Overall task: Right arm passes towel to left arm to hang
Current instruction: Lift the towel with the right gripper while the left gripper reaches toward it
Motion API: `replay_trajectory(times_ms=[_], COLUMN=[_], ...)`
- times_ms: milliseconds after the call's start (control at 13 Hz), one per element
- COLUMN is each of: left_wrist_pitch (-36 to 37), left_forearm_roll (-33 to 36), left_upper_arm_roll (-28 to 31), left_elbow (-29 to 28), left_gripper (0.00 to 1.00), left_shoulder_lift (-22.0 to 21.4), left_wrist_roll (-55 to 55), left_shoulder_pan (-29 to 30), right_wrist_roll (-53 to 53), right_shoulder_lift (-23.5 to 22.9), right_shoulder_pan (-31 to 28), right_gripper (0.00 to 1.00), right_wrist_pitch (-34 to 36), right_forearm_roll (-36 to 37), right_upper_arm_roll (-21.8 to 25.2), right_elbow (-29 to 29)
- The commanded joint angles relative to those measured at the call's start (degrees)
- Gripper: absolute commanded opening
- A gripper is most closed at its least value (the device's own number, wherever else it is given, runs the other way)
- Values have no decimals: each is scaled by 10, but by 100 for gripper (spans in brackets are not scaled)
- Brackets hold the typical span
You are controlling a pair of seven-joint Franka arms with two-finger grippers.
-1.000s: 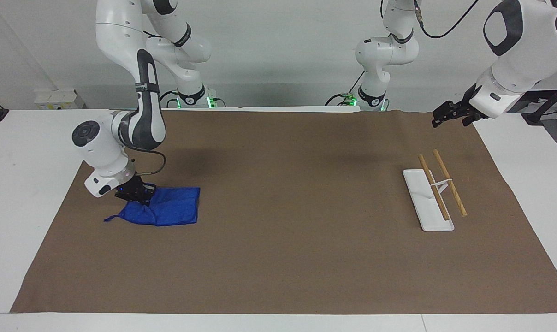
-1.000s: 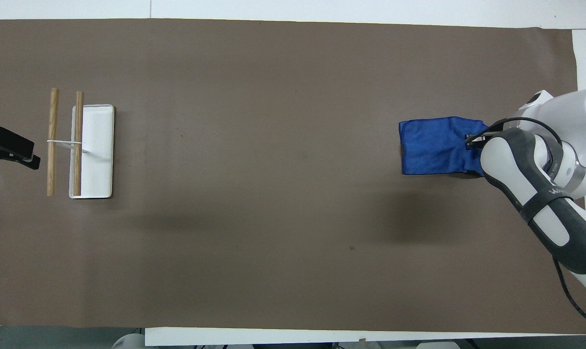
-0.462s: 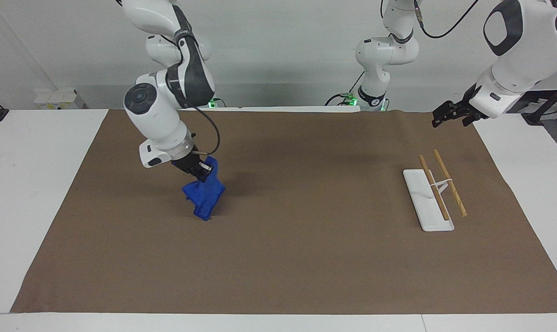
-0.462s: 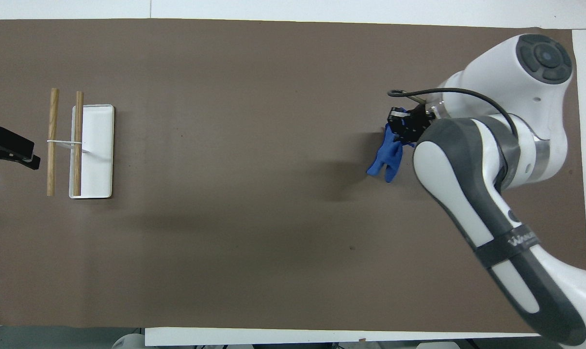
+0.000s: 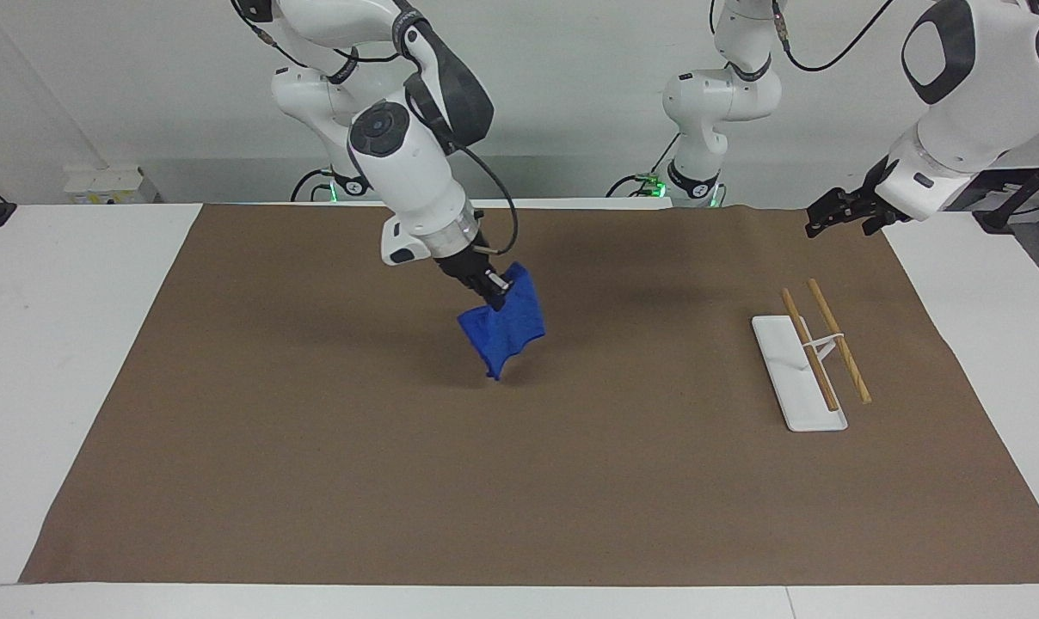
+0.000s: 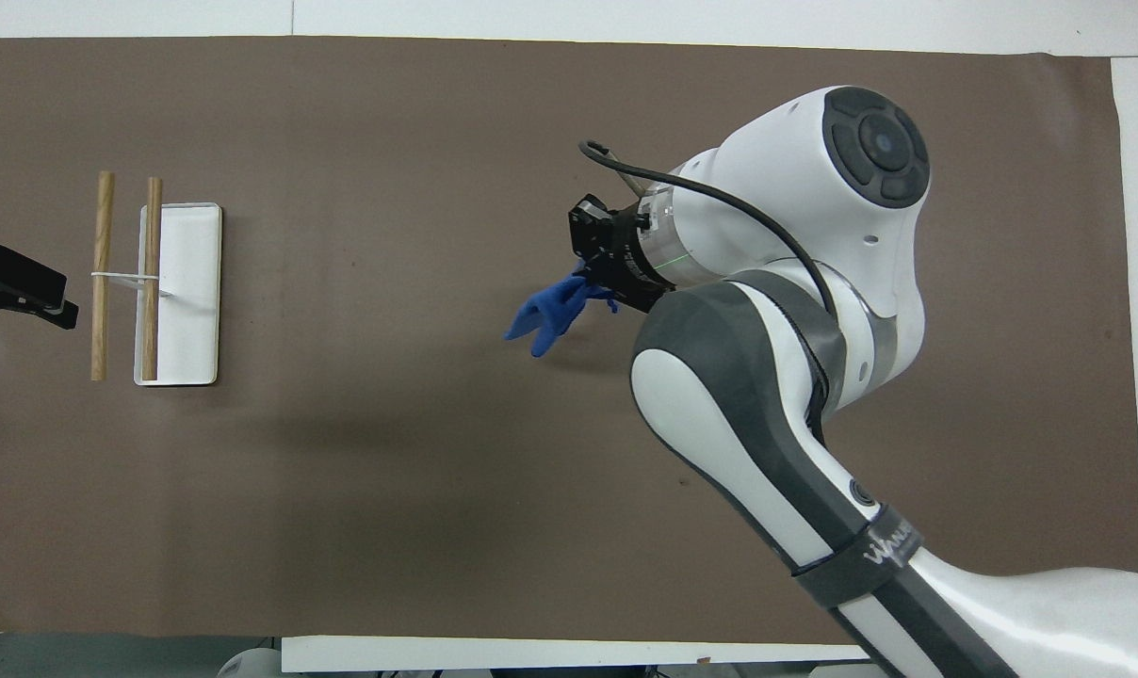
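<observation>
Right claw [image 5: 495,292] grips bunched towel [image 5: 507,331], loop tail unseen.

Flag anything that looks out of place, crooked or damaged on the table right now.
Nothing stands out. The towel hangs bunched from the shut right gripper over the middle of the brown mat, as expected mid-carry. The rack stands upright on its white base, both wooden rails level. The left gripper waits open above the mat's edge.
</observation>
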State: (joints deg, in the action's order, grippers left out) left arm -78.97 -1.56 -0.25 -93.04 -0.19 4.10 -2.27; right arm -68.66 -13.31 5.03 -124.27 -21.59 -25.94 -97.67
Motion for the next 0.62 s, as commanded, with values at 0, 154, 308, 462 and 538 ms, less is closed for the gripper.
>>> replay_trajectory(times_ms=[0, 154, 308, 462, 538], left_wrist_pitch=[-37, -105, -175, -236, -246], left_forearm_roll=[-21, -96, -137, -185, -207], left_upper_arm_roll=[-5, -7, -8, -8, -8], left_elbow=[-37, -104, -158, -181, -181], left_gripper=[100, 100, 100, 100, 100], left_shoulder_lift=[-20, -51, -73, -75, -74], left_wrist_roll=[175, 346, 454, 581, 646], left_shoulder_pan=[-6, -7, -31, -36, -36], right_wrist_roll=[-94, -186, -258, -290, -298], right_shoulder_lift=[-38, -62, -80, -88, -92], right_shoulder_pan=[-3, 14, 21, 27, 31], right_gripper=[0, 0, 0, 0, 0], right_wrist_pitch=[-88, -158, -208, -246, -252], right_forearm_roll=[-36, -38, -55, -62, -62], right_upper_arm_roll=[-57, -84, -106, -119, -122], right_elbow=[31, 56, 81, 91, 91])
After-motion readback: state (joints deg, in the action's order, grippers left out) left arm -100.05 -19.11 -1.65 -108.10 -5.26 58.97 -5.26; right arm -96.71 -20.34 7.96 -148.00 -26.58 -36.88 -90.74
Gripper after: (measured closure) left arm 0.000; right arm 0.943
